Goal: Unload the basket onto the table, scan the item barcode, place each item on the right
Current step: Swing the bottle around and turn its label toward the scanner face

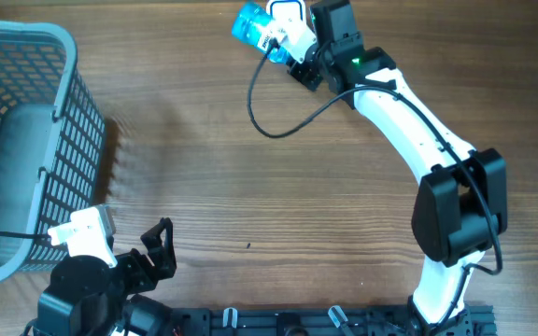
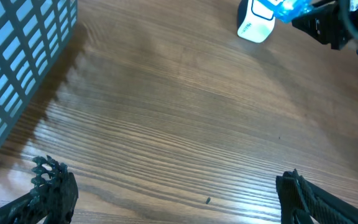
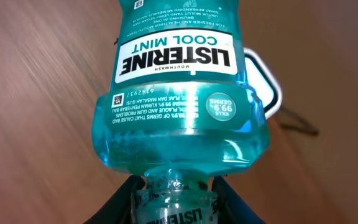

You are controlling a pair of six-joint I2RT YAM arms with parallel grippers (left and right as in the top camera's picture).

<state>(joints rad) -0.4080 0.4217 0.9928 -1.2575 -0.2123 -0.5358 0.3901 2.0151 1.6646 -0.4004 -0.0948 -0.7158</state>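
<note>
Premises are presenting as a robotics lab bench staged as a shop checkout: two robot arms (image 1: pixel 409 121) are standing on a rail (image 1: pixel 297 322) at a wood-grain table (image 1: pixel 250 196); a grey basket (image 1: pixel 77 121), white scanner (image 2: pixel 255 22) and retail-labelled mouthwash bottle (image 3: pixel 179 112) are supplying the shop element.

Basket (image 1: pixel 82 126) blocks left; table (image 1: pixel 250 196) centre lies open.

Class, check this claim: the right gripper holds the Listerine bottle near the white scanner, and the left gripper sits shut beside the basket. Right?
No. The left gripper is open, not shut: the left wrist view shows its fingers spread wide, beside the basket. The right gripper does hold the Listerine bottle near the white scanner.
</note>
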